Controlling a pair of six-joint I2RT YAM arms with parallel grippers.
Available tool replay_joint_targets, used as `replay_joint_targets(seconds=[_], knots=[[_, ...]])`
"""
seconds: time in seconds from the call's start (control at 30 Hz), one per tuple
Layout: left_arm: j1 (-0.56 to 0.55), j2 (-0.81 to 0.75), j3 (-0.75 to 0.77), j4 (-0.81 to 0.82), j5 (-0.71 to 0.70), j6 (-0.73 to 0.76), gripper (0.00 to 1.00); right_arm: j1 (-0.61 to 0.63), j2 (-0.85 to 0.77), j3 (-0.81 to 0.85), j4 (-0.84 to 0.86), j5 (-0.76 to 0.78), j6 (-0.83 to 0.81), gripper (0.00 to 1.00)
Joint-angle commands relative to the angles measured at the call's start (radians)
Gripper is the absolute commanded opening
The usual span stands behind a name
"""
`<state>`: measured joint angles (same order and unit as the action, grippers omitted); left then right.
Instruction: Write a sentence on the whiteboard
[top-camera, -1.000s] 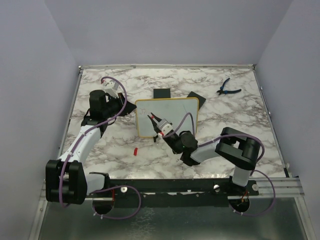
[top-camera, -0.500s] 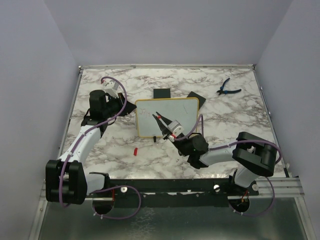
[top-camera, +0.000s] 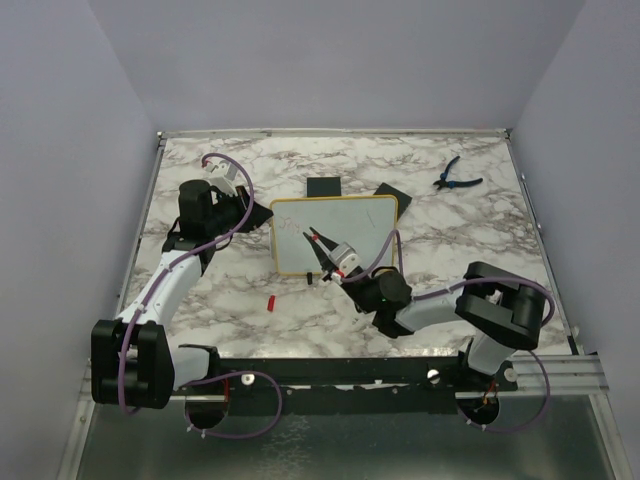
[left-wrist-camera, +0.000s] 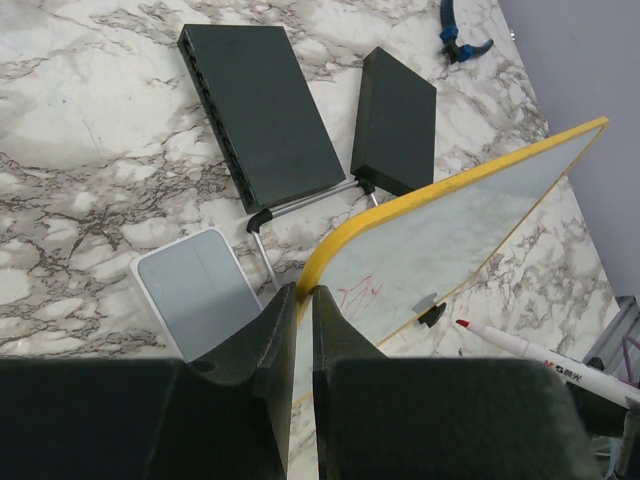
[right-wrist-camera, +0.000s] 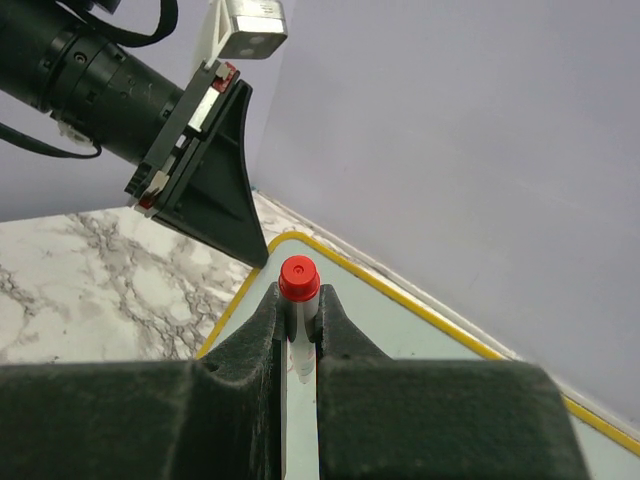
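While our left gripper (left-wrist-camera: 304, 292) is pinching the whiteboard (left-wrist-camera: 450, 220), its illegible sentence (left-wrist-camera: 358, 292) just ahead, our right gripper (right-wrist-camera: 298, 296) is clamping a marker (right-wrist-camera: 299, 278).

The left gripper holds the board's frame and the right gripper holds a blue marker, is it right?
No: the marker in the right gripper is red, not blue; the right wrist view shows it. The left gripper does hold the board's frame.

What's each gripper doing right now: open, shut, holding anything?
Left gripper: closed on the yellow frame edge of the whiteboard.
Right gripper: closed on a red-tipped marker.
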<state>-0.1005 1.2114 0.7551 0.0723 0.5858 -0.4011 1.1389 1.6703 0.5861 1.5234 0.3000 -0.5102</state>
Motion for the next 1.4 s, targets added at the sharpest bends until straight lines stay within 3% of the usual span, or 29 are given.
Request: replay_joint_targets(seconds=[0.0, 1.37], knots=[[-0.002, -0.032, 0.012, 0.009, 0.006, 0.007, 0.11, -0.004, 0.027, 0.023, 0.212, 0.014, -0.011, 0.01], [-0.003, -0.043, 0.007, 0.009, 0.006, 0.007, 0.11, -0.066, 0.104, 0.097, 0.213, 0.055, -0.037, 0.01]])
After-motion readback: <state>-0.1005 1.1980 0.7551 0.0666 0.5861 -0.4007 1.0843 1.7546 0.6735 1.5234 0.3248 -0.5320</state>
